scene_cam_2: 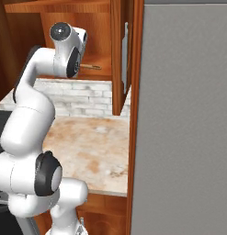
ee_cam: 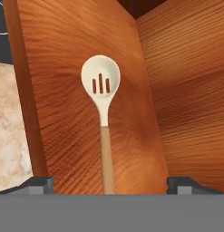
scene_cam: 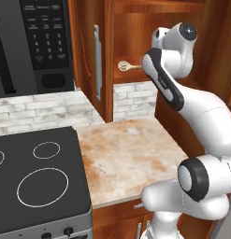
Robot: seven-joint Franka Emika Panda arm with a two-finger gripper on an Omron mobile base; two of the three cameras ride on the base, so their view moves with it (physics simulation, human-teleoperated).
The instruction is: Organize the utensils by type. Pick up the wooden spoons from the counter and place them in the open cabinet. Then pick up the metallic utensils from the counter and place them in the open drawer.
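A wooden spoon [ee_cam: 101, 84] with a pale slotted bowl and a tan handle lies flat on the shelf [ee_cam: 59, 113] of the open cabinet [scene_cam: 96, 56]. My gripper [ee_cam: 111, 185] is inside the cabinet and open. Its fingertips [ee_cam: 38, 183] stand wide on either side of the spoon's handle end without touching it. From the base, the spoon's bowl [scene_cam: 124, 66] pokes out to the left of my wrist, and its handle [scene_cam_2: 92, 67] to the right. The beige counter [scene_cam: 126, 154] below has no utensils on it. The metallic utensils and the drawer are out of view.
A black stove top [scene_cam: 37, 177] adjoins the counter on the left, with a microwave [scene_cam: 32, 42] above it. The grey refrigerator [scene_cam_2: 184, 114] walls off the right side. The cabinet door [scene_cam_2: 126, 50] stands open beside my hand, and a brick backsplash [scene_cam: 42, 109] runs behind.
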